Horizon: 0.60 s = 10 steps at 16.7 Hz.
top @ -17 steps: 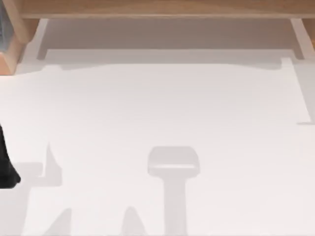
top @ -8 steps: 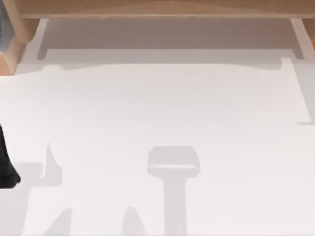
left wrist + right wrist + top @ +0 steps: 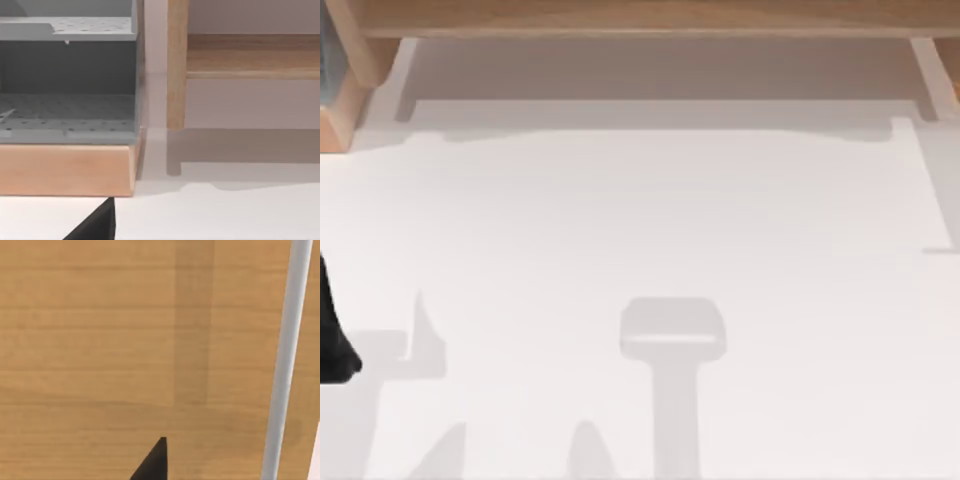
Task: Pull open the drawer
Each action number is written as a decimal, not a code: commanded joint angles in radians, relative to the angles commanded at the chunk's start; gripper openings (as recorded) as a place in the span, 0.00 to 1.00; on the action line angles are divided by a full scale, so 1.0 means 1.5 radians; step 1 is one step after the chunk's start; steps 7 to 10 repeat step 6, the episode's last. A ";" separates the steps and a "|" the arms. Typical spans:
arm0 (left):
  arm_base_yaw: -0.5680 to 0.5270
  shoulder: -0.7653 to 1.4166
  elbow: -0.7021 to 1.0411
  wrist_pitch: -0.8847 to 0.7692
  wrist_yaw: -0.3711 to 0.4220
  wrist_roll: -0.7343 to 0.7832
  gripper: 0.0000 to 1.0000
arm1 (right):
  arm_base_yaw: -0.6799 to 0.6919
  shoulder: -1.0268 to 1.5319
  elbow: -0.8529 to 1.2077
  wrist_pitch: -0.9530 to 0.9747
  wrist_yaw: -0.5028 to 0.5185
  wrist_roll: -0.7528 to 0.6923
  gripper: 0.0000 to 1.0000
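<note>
Top view: white table (image 3: 650,220) seen from above. Along its far edge, a wooden frame (image 3: 640,18) with legs at both ends. At the table's left edge, a dark piece of the left arm (image 3: 332,335), parked. Grey shadows across the near half of the table.

Left wrist view: beside the frame's wooden post (image 3: 176,65), a grey perforated shelf unit (image 3: 67,80) on a wooden base (image 3: 67,170). Black tip of the left gripper (image 3: 97,225) just in front of that base. Opening width: cannot tell.

Right wrist view: close against the wooden drawer front (image 3: 125,340), with its pale metal handle bar (image 3: 285,360) running alongside. Black fingertip of the right gripper (image 3: 152,462) beside the bar, not touching. Opening width: cannot tell.
</note>
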 joint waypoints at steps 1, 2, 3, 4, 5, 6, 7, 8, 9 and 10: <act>0.000 0.000 0.000 0.000 0.000 0.000 1.00 | 0.000 0.000 0.000 0.000 0.000 0.000 1.00; 0.000 0.000 0.000 0.000 0.000 0.000 1.00 | 0.000 0.000 0.000 0.000 0.000 0.000 1.00; 0.000 0.000 0.000 0.000 0.000 0.000 1.00 | 0.000 0.000 0.000 0.000 0.000 0.000 1.00; 0.000 0.000 0.000 0.000 0.000 0.000 1.00 | 0.000 0.000 0.000 0.000 0.000 0.000 1.00; 0.000 0.000 0.000 0.000 0.000 0.000 1.00 | 0.000 0.000 0.000 0.000 0.000 0.000 1.00; 0.000 0.000 0.000 0.000 0.000 0.000 1.00 | 0.000 0.000 0.000 0.000 0.000 0.000 1.00; 0.000 0.000 0.000 0.000 0.000 0.000 1.00 | 0.000 0.000 0.000 0.000 0.000 0.000 1.00; 0.000 0.000 0.000 0.000 0.000 0.000 1.00 | 0.000 0.000 0.000 0.000 0.000 0.000 1.00; 0.000 0.000 0.000 0.000 0.000 0.000 1.00 | 0.000 0.000 0.000 0.000 0.000 0.000 1.00; 0.000 0.000 0.000 0.000 0.000 0.000 1.00 | 0.000 0.000 0.000 0.000 0.000 0.000 1.00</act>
